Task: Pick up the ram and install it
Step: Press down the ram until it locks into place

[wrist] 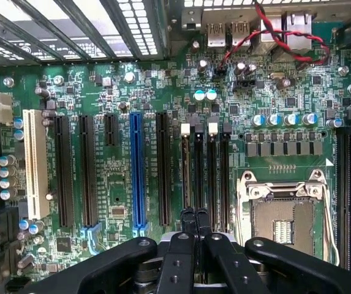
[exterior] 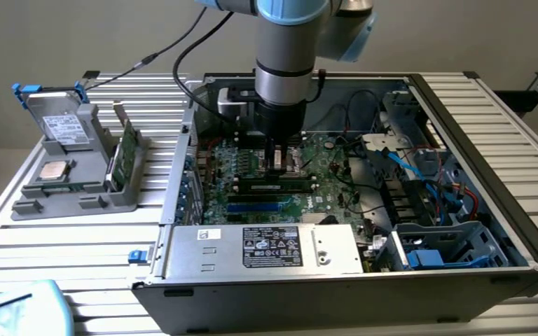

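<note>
The ram (exterior: 274, 186), a slim green stick with a row of black chips, stands on edge in a slot of the motherboard (exterior: 330, 168) inside the open computer case. My gripper (exterior: 277, 172) hangs straight down over its middle, fingers shut on nothing. In the wrist view the gripper (wrist: 195, 215) is shut, its tips pressed together in line with the group of black memory slots (wrist: 204, 168) beside the processor socket (wrist: 282, 223).
A grey tray (exterior: 73, 199) on the slatted table at the exterior view's left holds a square silver chip (exterior: 54, 170) and a green card with a metal bracket (exterior: 122, 150). The power supply (exterior: 260, 248) sits in front; loose cables (exterior: 419, 171) and drive bays (exterior: 447, 245) lie at the right.
</note>
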You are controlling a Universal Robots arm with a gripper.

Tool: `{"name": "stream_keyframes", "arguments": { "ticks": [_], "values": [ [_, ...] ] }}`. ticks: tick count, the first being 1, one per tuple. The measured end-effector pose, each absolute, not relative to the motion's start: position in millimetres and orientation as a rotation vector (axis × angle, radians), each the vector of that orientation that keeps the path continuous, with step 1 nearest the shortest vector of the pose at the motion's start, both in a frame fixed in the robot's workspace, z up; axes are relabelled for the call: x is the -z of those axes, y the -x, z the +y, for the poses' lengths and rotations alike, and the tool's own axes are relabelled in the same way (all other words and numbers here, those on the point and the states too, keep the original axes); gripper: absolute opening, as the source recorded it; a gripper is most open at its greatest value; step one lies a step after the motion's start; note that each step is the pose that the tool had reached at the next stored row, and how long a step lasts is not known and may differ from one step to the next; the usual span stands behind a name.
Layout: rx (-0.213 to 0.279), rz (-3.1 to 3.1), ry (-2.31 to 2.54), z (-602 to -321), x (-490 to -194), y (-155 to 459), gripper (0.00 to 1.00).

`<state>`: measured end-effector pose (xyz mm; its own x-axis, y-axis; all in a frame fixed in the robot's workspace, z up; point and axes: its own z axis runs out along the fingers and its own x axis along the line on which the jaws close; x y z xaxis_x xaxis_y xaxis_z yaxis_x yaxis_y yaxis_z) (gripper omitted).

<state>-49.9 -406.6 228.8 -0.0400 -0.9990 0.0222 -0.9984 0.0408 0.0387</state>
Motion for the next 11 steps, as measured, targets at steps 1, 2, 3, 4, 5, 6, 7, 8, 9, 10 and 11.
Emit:
{"name": "stream_keyframes", "arguments": {
  "ticks": [1,2,3,4,5,6,7,8,9,10,11],
  "values": [
    [0.019,-2.235,-2.146,-406.7,-228.0,49.9,0.13],
    [0.018,-2.235,-2.146,-406.7,-227.2,50.0,0.13],
    [0.018,-2.235,-2.146,-406.7,-226.8,50.0,0.13],
    [0.018,-2.235,-2.146,-406.6,-226.6,49.9,0.13],
    [0.018,-2.235,-2.147,-406.5,-226.3,49.9,0.13],
    [0.017,-2.235,-2.146,-406.3,-226.0,50.2,0.13],
    [0.012,-2.232,-2.143,-405.3,-233.1,49.8,0.13],
    [0.010,-2.230,-2.141,-405.3,-236.6,49.8,0.13],
    [0.008,-2.229,-2.140,-405.2,-240.0,49.7,0.13],
    [0.003,-2.226,-2.137,-405.3,-244.5,49.5,0.13],
    [0.002,-2.226,-2.136,-405.2,-245.1,49.4,0.13]
  ]
}}
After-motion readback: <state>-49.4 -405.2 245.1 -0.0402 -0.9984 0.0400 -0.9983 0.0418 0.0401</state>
